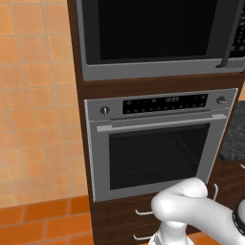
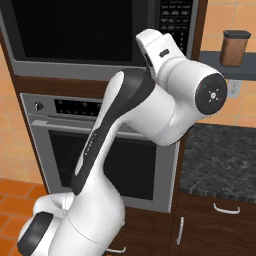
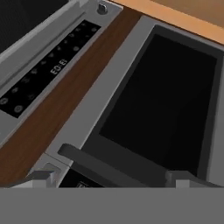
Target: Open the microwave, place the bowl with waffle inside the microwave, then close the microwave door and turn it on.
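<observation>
The microwave (image 1: 158, 38) is built into the cabinet above the oven, and its black glass door (image 3: 166, 100) is shut. Its dark bar handle (image 1: 228, 38) runs down the door's right side, beside the button panel (image 2: 175, 17). In the hand view the handle (image 3: 109, 166) lies close ahead, crossing the gap between my spread fingertips (image 3: 40, 176). My gripper (image 3: 109, 178) is open and holds nothing. In the right base view my raised arm (image 2: 165, 85) covers the microwave's lower right corner. The bowl with waffle is out of view.
The steel oven (image 1: 158, 143), with knobs and a display strip (image 3: 48, 70), sits directly below the microwave. To the right are a dark stone counter (image 2: 220, 160) and a brown canister (image 2: 235, 47) on a shelf. Drawers (image 1: 124, 215) lie under the oven.
</observation>
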